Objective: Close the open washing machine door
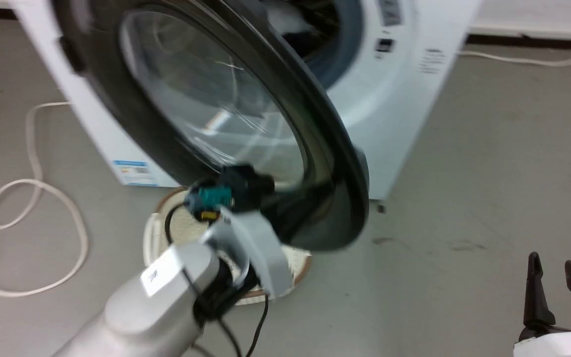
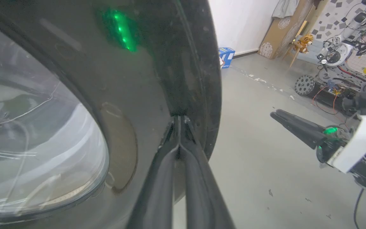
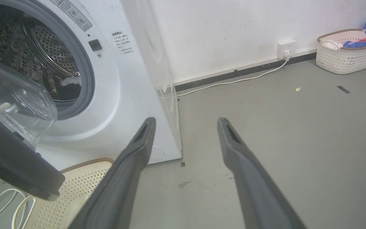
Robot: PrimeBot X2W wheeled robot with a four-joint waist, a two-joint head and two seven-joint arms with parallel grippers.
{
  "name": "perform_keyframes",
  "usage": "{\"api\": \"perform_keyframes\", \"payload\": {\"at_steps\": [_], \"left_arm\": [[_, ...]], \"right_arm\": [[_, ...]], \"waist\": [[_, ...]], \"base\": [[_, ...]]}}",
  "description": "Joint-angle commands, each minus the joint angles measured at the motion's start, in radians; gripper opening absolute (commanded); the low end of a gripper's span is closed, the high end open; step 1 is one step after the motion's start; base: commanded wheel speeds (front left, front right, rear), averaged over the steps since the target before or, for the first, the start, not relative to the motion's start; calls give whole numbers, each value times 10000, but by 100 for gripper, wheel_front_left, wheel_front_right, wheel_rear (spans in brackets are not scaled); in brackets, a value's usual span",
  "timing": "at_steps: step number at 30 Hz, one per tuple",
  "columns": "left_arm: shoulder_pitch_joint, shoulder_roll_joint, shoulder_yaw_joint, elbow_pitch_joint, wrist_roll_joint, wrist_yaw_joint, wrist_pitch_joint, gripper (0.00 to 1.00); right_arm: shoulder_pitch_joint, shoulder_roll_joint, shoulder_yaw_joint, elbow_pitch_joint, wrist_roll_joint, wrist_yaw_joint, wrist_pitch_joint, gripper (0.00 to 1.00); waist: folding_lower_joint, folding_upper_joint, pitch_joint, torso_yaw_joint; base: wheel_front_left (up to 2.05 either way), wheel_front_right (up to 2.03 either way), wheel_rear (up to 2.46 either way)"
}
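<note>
Left jaws pinched together, tips pressed on the black rim of the door (image 1: pixel 216 99) straight ahead of them, probably closed to work as a pusher. Door half open, machine (image 1: pixel 394 104) beyond it. Right jaws wide, empty, well off to the side, idle.

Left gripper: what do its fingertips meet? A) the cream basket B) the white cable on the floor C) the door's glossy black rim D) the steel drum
C: in the left wrist view the left gripper, fingers together, touches the black rim of the washing machine door.
</note>
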Motion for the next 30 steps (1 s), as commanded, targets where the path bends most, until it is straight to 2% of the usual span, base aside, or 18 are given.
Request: {"api": "perform_keyframes", "payload": {"at_steps": [1, 7, 13, 16, 20, 21, 23, 24, 25, 26, 30], "left_arm": [[-408, -263, 133, 480, 95, 62, -190, 0], [-1497, -1135, 400, 2503, 341, 226, -689, 0], [-1936, -1718, 849, 3715, -115, 127, -1387, 0], [-1988, -1832, 1359, 3756, -625, 63, -1899, 0], [-1960, -1605, 2380, 3503, -830, 215, -2456, 0], [-1960, -1605, 2380, 3503, -830, 215, -2456, 0], [-1721, -1241, 3351, 3009, -293, 778, -2574, 0], [-1721, -1241, 3351, 3009, -293, 778, -2574, 0], [-1293, -1049, 4215, 2297, 454, 1253, -2582, 0], [-1293, -1049, 4215, 2297, 454, 1253, -2582, 0], [47, -492, 5232, 1258, 2130, 1993, -2586, 0]], "right_arm": [[-135, -4, 38, -49, 87, 10, -45, 100], [-154, -4, 93, -72, 197, 10, -45, 100], [-122, -4, 148, -77, 147, 10, -45, 100], [-41, -4, 150, -91, 59, 10, -45, 100], [73, -4, 214, -67, -36, 10, -45, 100], [73, -4, 214, -67, -36, 10, -45, 100], [167, -4, 285, -50, -77, 10, -45, 100], [167, -4, 285, -50, -77, 10, -45, 100], [211, -4, 346, -43, -100, 10, -45, 100], [211, -4, 346, -43, -100, 10, -45, 100], [259, -4, 539, 14, -130, 10, -45, 100]], "waist": [[-1, -1, 346, -732], [-1, -1, 473, -1058], [-1, -1, 231, -884], [-1, -1, -31, -589], [-1, -1, -423, -186], [-1, -1, -423, -186], [-1, -1, -656, 105], [-1, -1, -656, 105], [-1, -1, -764, 276], [-1, -1, -764, 276], [-1, -1, -975, 494]], "base": [[0, 0, 0], [0, 0, 0], [0, 0, 0], [0, 0, 0], [0, 0, 0], [0, 0, 0], [0, 0, 0], [0, 0, 0], [0, 0, 0], [0, 0, 0], [0, 0, 0]]}}
